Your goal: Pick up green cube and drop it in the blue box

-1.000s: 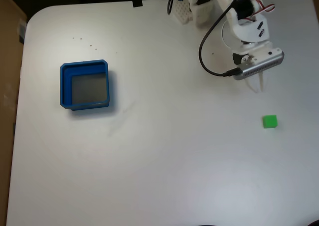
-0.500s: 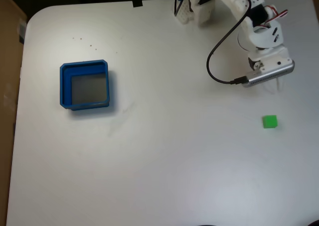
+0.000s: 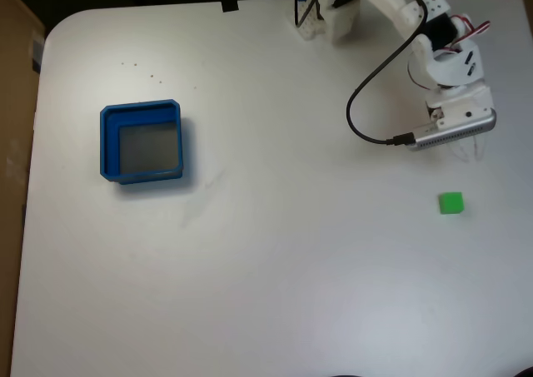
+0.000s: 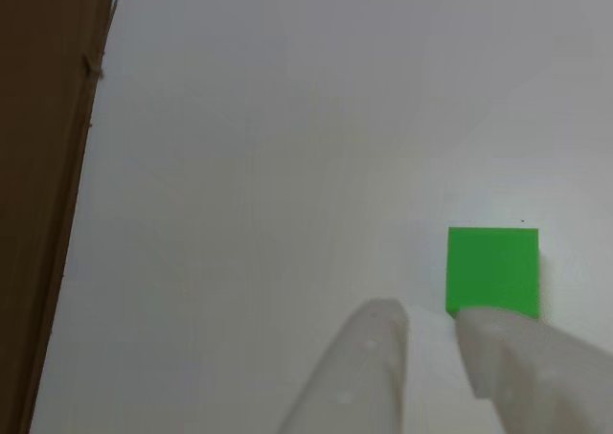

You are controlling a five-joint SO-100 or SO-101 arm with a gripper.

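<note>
fixed view shows the arm's white two-finger tool [image 3: 467, 147] hanging over the white counter [image 3: 275, 269], up and a little right of the tiny bright green solid cube [image 3: 450, 203], near it but not touching. in the other view the two pale translucent fingers [image 4: 359, 376] rise from the bottom edge with only a narrow gap between them, holding nothing; the green cube [image 4: 493, 270] lies just beyond the tip of the right-hand finger, which overlaps its near edge in that picture, so the cube sits off to the right of the gap rather than inside it.

the cube rests flat on the counter. the square shallow blue plastic tray with a grey floor [image 3: 109, 144] stands well apart from the cube, far to its left and a little higher in the fixed view, with nothing in it.

the step in hand looks like the approach to the pick. the next move probably calls for spreading the fingers wider, shifting the tool sideways until the cube lies between them, then lowering and closing. closing as it stands would likely nudge the cube aside.
</note>
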